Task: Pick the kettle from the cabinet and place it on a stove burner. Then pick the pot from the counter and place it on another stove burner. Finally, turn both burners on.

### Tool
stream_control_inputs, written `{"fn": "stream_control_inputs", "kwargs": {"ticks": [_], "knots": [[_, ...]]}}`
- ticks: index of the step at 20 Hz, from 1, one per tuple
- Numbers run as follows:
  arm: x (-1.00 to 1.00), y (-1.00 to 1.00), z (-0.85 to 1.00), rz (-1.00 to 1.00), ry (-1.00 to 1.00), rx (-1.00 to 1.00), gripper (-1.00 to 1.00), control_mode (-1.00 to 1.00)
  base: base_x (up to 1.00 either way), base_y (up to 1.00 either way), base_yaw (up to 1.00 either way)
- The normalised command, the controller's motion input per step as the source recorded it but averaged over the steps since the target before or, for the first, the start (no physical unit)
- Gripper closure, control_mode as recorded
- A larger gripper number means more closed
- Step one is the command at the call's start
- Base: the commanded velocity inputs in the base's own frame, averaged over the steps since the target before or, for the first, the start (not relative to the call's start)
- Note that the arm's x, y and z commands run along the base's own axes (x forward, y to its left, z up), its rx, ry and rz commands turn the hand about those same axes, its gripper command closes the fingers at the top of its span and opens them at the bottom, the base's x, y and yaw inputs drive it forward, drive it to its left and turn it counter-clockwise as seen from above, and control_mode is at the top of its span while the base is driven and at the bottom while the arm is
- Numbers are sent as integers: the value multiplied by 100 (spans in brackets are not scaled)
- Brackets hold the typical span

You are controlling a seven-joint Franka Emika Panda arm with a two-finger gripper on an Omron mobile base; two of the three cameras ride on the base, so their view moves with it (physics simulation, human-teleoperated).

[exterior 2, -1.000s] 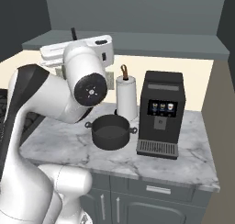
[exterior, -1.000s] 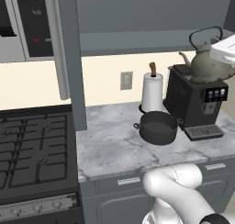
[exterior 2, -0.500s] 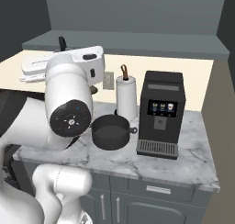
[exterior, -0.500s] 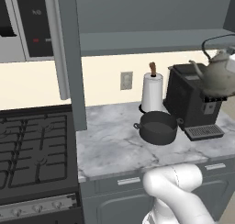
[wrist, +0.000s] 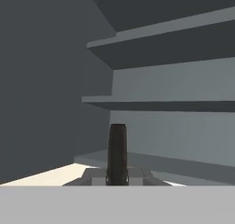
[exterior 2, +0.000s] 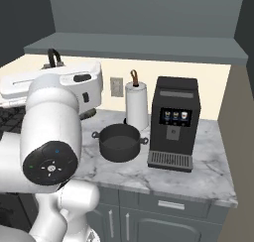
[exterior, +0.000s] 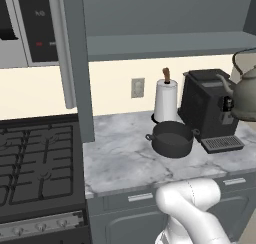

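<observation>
Holding: the gripper (wrist: 117, 175) is closed narrow on a thin dark upright bar, which reads as the arched handle of the kettle (exterior: 246, 92).
Kettle position: in the air at the far right of the left base view, in front of the upper part of the coffee machine (exterior: 206, 106), clear of the counter (exterior: 120, 158). Spout points left. Partly cut by the picture edge.
Kettle, right base view: its dark handle arch (exterior 2: 53, 57) shows above the white hand, and a bit of its grey-green body below the hand's right end.
Cabinet: door (exterior: 73, 63) swung open, seen nearly edge-on, with its grey bar handle toward the microwave (exterior: 30, 28). The hand view looks into the grey interior, at a shelf (wrist: 160, 103).
Pot: the pot (exterior: 171, 138) sits upright on the counter, just in front of the paper towel roll (exterior: 165, 101) and just left of the coffee machine.
Stove burners: black grates (exterior: 35, 160) at lower left, nothing on the visible part; knob row along the front edge.
Wall: outlet (exterior: 137, 87) left of the paper towel roll.
</observation>
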Motion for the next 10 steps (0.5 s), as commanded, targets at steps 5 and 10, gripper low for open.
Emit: {"fn": "stream_control_inputs", "kwargs": {"ticks": [5,10], "knots": [[-17,1,0,0,0,0,100,-100,0,0,0],[-4,0,0,0,0,0,100,100,-37,2,0]]}}
